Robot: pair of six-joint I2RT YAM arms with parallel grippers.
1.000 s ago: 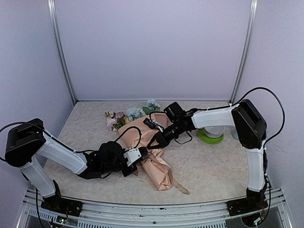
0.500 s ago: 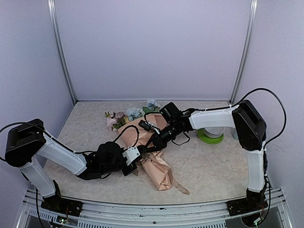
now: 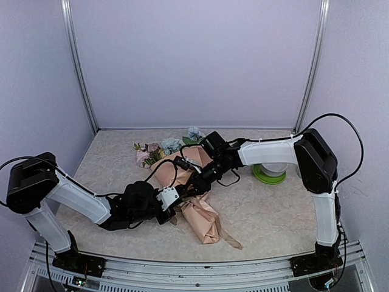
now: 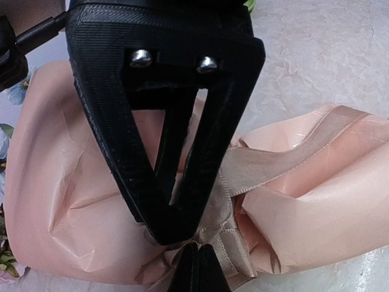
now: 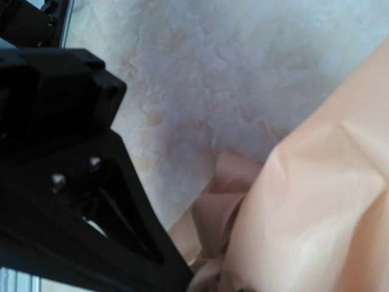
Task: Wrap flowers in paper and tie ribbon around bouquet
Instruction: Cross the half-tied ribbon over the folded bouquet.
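The bouquet lies on the table with its flowers (image 3: 163, 147) at the back left. Its peach paper (image 3: 200, 214) narrows toward the near right. A beige ribbon (image 4: 285, 161) crosses the paper and bunches into a knot at my left gripper (image 4: 197, 272), which is shut on the ribbon. My left gripper (image 3: 176, 198) sits at the cone's waist. My right gripper (image 3: 193, 176) hovers just above it, and one of its black fingers (image 4: 182, 201) fills the left wrist view. In the right wrist view, ribbon (image 5: 225, 201) and paper (image 5: 316, 201) show with no fingertips meeting over them, so its jaws stand apart.
A white bowl on a green plate (image 3: 269, 173) stands at the right, close to the right arm's forearm. Metal posts rise at the back corners, and a rail runs along the near edge (image 3: 200, 267).
My right gripper has slid left along the bouquet toward my left gripper and its jaws have parted. The left arm and the bouquet have stayed put.
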